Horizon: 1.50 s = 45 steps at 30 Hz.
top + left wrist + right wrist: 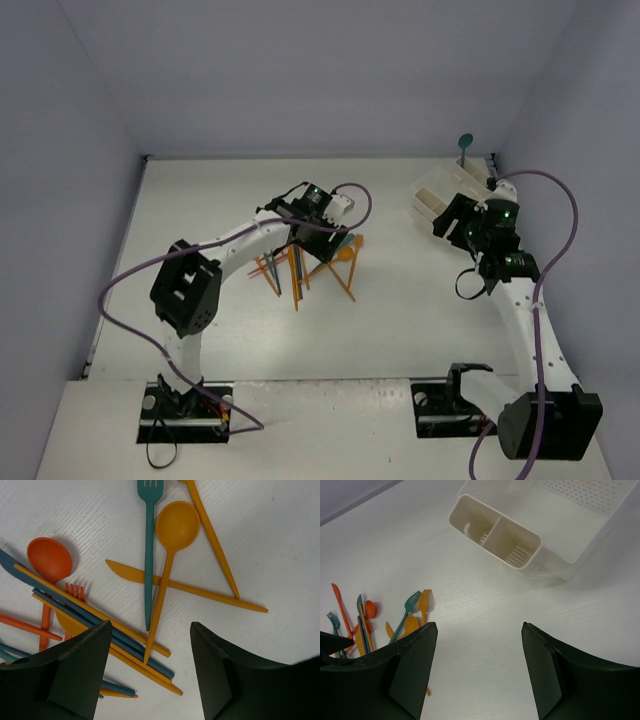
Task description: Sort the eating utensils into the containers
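The eating utensils (300, 275) lie in a crossed pile at mid table. My left gripper (318, 228) hangs low over them, open. In the left wrist view a yellow spoon (177, 525), a teal fork (149, 555), a yellow knife (190, 587), an orange spoon (49, 560) and dark blue handles (100, 625) overlap. The left gripper (150, 625) straddles the spoon's handle tip and grips nothing. The white containers (432, 195) sit at the back right, with a teal spoon (464, 142) standing up in the rear one. My right gripper (455, 215) hovers beside them, open and empty.
In the right wrist view a two-compartment bin (505, 516) stands upright with its mouth facing up, against a larger perforated white bin (580, 525). The right gripper (478, 625) is over bare table. The utensil pile (365, 620) shows at the left. Grey walls enclose the table.
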Motion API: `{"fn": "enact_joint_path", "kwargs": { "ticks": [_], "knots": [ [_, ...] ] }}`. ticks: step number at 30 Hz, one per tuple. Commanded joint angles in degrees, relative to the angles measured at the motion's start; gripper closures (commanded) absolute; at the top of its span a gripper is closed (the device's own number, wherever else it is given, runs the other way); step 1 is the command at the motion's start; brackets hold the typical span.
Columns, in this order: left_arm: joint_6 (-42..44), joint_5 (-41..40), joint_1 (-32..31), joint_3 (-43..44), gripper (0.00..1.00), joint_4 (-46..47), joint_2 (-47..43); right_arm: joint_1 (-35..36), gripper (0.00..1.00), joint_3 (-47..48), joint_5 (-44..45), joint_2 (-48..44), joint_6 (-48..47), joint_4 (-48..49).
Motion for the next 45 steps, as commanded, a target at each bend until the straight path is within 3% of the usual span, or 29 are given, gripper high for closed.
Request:
{"fn": "enact_joint_path", "kwargs": {
  "ticks": [1,11,22,33,38,45],
  "knots": [
    [1.63,0.18,-1.56,5.49,0.44,-0.48,1.83,-1.57,0.34,-0.38,-0.14,-1.21,1.27,0.16],
    [0.97,-0.98,-3.21,3.11,0.59,-1.78,5.42,-2.57,0.33,-1.32,-0.36,-0.85,1.53,-0.06],
    [1.13,-4.67,-3.28,1.87,0.61,-2.04,6.95,-3.55,0.33,-2.59,-2.85,-0.66,2.25,-0.05],
    [-0.45,-4.32,-3.37,0.62,0.75,-2.43,7.86,-3.55,0.32,-3.14,-3.70,-0.31,2.40,-0.02],
    [-0.36,-5.30,-3.81,0.02,0.93,-2.48,6.67,-3.55,0.32,-3.38,-3.82,-0.40,2.34,-0.04],
    [-0.31,-7.04,-3.84,-0.07,1.00,-2.48,2.60,-3.09,0.32,-2.02,-6.31,0.70,0.25,-0.05]
  ]
}}
